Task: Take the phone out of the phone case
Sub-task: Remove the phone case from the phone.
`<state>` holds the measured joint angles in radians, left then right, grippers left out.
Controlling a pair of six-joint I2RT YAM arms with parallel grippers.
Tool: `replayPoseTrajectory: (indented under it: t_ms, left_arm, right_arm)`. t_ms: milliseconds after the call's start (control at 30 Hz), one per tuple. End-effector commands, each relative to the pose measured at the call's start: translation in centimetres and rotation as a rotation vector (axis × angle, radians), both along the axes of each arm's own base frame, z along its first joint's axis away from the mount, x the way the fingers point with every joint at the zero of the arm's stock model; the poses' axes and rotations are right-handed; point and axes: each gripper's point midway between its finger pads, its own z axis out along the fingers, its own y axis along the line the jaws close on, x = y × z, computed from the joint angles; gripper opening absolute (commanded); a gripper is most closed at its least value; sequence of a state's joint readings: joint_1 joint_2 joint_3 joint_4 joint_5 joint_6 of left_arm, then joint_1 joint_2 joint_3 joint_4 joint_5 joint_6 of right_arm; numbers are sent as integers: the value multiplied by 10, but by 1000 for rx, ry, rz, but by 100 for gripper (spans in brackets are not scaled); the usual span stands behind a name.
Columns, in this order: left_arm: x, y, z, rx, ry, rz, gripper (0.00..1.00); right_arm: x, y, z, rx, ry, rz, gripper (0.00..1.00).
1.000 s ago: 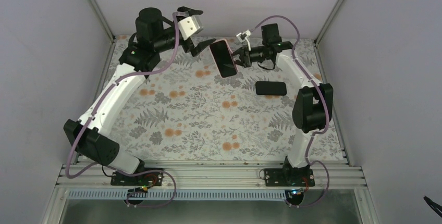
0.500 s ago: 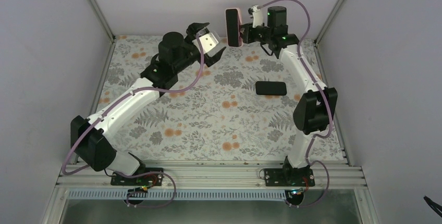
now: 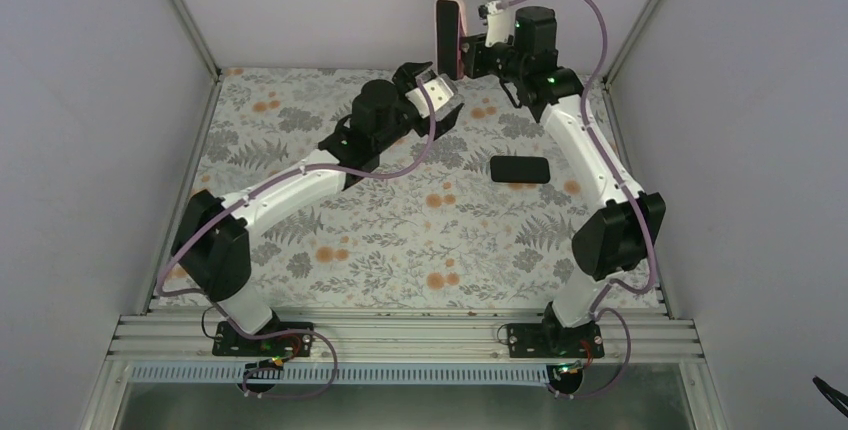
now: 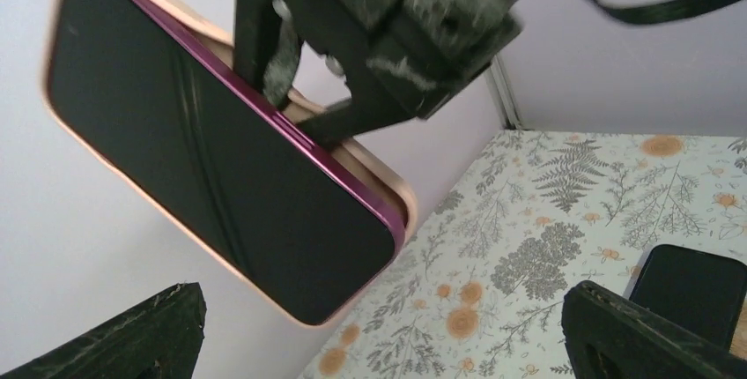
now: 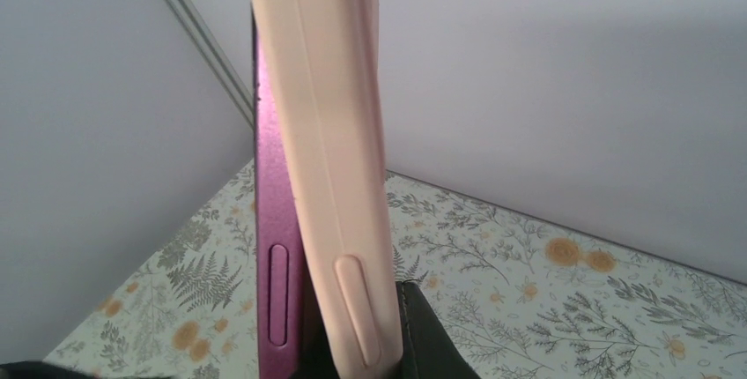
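Right fingers (image 4: 260, 26) pinch phone case (image 5: 335, 176) aloft; left fingers (image 4: 132, 335) spread.

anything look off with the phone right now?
Yes. The phone, held aloft by the right gripper, sits askew in its pink case. Its purple side edge and button lie bare beside the case wall, not under it. Nothing else stands out.

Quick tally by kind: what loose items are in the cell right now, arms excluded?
Pink phone case: 1
Purple-edged phone: 1
Black slab: 1
Total: 3
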<state>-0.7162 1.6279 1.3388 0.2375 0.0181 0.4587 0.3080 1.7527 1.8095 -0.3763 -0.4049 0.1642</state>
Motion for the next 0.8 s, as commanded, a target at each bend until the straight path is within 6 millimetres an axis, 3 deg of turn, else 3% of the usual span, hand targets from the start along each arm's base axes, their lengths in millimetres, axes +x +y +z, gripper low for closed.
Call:
replayPoseTrajectory:
  t_ms: [0, 333, 767]
  left_arm:
    - [9, -2, 24, -100, -24, 41, 100]
    - [21, -4, 24, -135, 15, 76, 100]
    - [24, -5, 12, -121, 28, 85, 100]
  right_arm:
    - [-15, -3, 39, 52, -102, -11, 3]
    - [-18, 1, 29, 60, -82, 16, 3]
    - [-21, 6, 34, 75, -88, 33, 3]
